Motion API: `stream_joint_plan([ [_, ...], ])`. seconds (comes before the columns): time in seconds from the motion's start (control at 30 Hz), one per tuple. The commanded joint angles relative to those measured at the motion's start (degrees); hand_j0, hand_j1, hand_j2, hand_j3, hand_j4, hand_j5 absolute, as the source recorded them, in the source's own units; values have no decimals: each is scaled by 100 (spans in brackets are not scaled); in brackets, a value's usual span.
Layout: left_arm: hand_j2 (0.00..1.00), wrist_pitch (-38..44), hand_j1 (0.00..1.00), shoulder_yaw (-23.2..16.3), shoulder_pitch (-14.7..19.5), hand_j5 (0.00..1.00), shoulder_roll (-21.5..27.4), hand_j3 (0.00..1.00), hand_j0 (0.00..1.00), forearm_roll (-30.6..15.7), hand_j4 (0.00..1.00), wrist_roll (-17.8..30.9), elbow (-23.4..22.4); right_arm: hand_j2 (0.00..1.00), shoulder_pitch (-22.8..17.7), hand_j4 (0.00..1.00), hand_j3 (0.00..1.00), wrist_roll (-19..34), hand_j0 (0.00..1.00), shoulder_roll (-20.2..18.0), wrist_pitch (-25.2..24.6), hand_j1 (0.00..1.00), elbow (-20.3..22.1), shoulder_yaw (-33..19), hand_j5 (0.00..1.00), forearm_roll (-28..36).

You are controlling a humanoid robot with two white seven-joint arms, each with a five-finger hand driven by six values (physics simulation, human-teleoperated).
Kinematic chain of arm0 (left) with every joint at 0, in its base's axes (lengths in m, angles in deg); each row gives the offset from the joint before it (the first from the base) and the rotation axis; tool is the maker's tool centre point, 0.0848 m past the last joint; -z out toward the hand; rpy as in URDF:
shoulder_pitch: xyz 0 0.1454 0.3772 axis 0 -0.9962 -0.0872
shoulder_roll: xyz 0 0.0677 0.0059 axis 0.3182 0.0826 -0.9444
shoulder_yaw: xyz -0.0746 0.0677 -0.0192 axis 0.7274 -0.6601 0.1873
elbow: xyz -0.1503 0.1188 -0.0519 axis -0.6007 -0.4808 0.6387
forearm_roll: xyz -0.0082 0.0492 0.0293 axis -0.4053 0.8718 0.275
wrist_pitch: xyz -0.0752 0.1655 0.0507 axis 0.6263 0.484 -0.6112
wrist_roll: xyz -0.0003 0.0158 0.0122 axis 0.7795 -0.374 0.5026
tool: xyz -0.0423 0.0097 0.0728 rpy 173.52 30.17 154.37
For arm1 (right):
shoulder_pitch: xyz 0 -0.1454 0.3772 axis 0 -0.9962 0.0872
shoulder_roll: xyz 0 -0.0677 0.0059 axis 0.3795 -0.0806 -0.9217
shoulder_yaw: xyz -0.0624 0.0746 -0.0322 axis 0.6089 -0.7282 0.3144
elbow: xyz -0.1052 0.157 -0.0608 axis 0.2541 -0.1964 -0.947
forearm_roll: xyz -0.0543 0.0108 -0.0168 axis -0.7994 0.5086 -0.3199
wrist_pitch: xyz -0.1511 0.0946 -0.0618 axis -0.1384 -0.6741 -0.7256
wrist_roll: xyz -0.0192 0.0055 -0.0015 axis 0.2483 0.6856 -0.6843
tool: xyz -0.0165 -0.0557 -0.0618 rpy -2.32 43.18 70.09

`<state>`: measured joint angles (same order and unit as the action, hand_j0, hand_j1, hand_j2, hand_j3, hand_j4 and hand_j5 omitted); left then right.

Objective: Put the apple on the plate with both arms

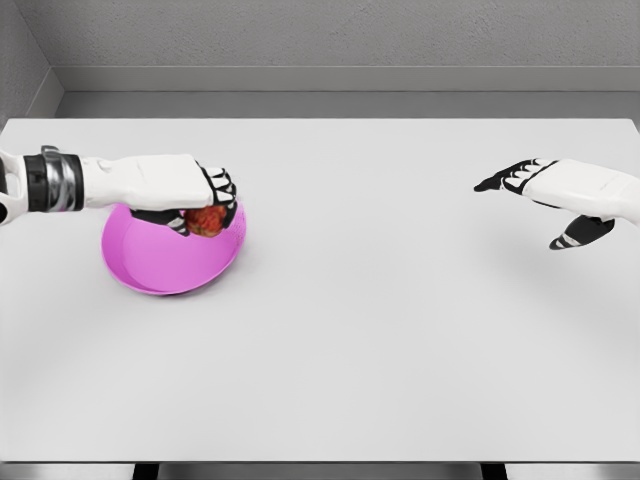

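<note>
A pink plate (pixel 160 268) lies on the left part of the white table. My left hand (pixel 205 205) reaches in from the left over the plate's far rim, its fingers curled around a red apple (pixel 209 221). The apple sits just above the plate's inner right side, partly hidden by the fingers. My right hand (pixel 545 205) hovers far off at the right side of the table with its fingers spread and nothing in them.
The white table (pixel 380 330) stretches wide between the two hands. A grey wall runs behind its far edge.
</note>
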<state>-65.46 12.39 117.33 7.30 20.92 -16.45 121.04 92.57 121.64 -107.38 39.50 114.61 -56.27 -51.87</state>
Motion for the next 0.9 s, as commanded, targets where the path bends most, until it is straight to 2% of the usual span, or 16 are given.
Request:
stream_joint_plan([
  [0.0, 15, 21, 15, 106, 0, 15, 203, 15, 15, -22, 15, -1, -251, 100, 0, 100, 100, -2, 100, -8, -8, 100, 2, -1, 100, 17],
  [0.07, 17, 21, 17, 88, -35, 17, 124, 17, 17, 58, 17, -1, -498, 100, 0, 100, 100, -2, 100, 0, -8, 100, 2, -1, 100, 17],
  [0.13, 18, 21, 18, 53, -97, 18, 98, 18, 18, 102, 18, -1, -515, 100, 0, 100, 100, -2, 100, 0, -8, 100, 11, -1, 100, 17],
  [0.2, 24, 21, 24, 35, -167, 24, -8, 24, 24, 110, 24, -1, -603, 100, 0, 100, 100, -2, 100, 0, -8, 100, 11, -1, 100, 17],
  [0.23, 38, 21, 38, 44, -211, 38, -8, 38, 38, 93, 38, -1, -603, 100, 0, 100, 100, -2, 100, 0, -8, 100, 11, -1, 100, 17],
  [0.27, 86, 21, 86, 36, -211, 86, -8, 86, 86, 75, 86, -1, -603, 100, 9, 100, 100, -2, 100, -8, -8, 100, 2, -1, 100, 17],
  [0.3, 100, 21, 100, 27, -211, 100, -16, 100, 100, 84, 100, -1, -603, 100, 9, 100, 100, -2, 100, 0, -8, 100, 2, -1, 100, 17],
  [0.53, 100, 21, 100, 79, -193, 100, 80, 100, 100, -100, 100, -1, -840, 100, 9, 100, 100, -2, 100, -8, -8, 100, 11, -1, 100, 17],
  [0.6, 100, 21, 100, 395, -202, 100, 45, 100, 100, -206, 100, -1, -1262, 100, 9, 100, 100, -2, 100, -8, -8, 100, 11, -10, 100, 17],
  [0.67, 100, 21, 100, 440, -211, 100, 63, 100, 100, -856, 100, -1, -1666, 100, 18, 100, 100, -2, 100, -8, -8, 100, 2, -10, 100, 17],
  [0.7, 100, 21, 100, 440, -211, 100, 63, 100, 100, -971, 100, -1, -1921, 100, 18, 100, 100, -2, 100, -8, -8, 100, 11, -10, 100, 17],
  [0.77, 100, 21, 100, 484, -202, 100, 54, 100, 100, -971, 100, -1, -2106, 100, 18, 100, 100, -2, 100, -8, -8, 100, 2, -10, 100, 17],
  [0.87, 100, 21, 100, 536, -211, 100, 36, 100, 100, -944, 100, -1, -2124, 100, 18, 100, 100, -2, 100, -8, -8, 100, 11, -10, 100, 17],
])
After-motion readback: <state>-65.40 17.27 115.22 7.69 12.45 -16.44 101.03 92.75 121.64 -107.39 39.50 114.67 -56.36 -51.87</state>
